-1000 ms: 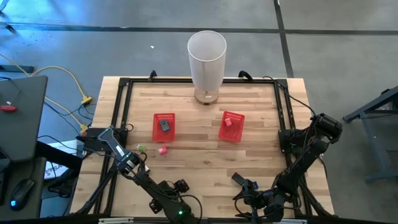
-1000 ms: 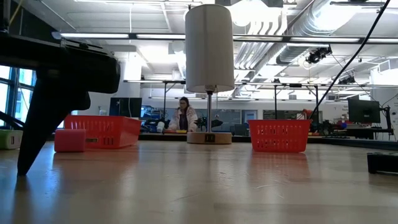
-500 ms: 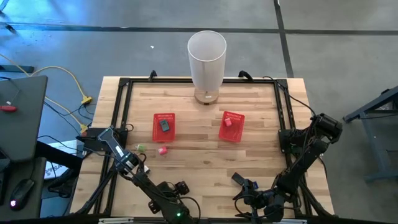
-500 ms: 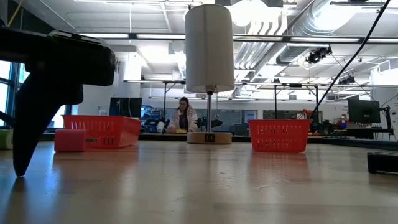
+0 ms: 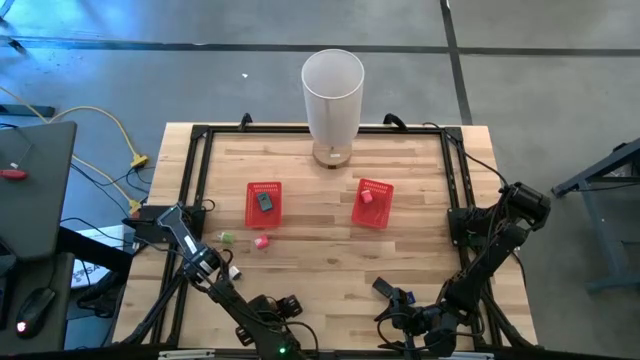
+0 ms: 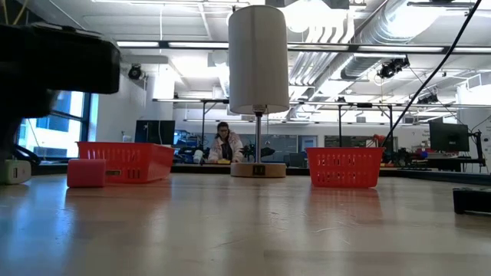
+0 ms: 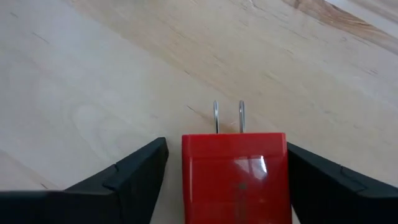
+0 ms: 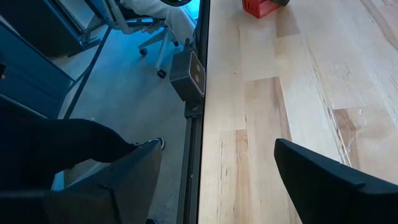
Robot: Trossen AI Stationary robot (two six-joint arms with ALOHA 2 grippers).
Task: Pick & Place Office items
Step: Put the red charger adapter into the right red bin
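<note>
Pincer on left arm (image 7: 217, 180) sits low at near edge of tabletop (image 5: 300, 250), fingers spread w/ a small gap only on the left side of a red plug adapter (image 7: 235, 171) lying between them, prongs pointing away; can't tell if it's touching. Pincer on right arm (image 8: 217, 186) waits at near right edge, fingers spread, nothing between. Other items: pink block (image 5: 261, 241) & green bit (image 5: 227, 237) near left red basket (image 5: 264, 203), dark item inside it; red item in right red basket (image 5: 373, 202); tall white cylinder (image 5: 332, 100) at far edge.
</note>
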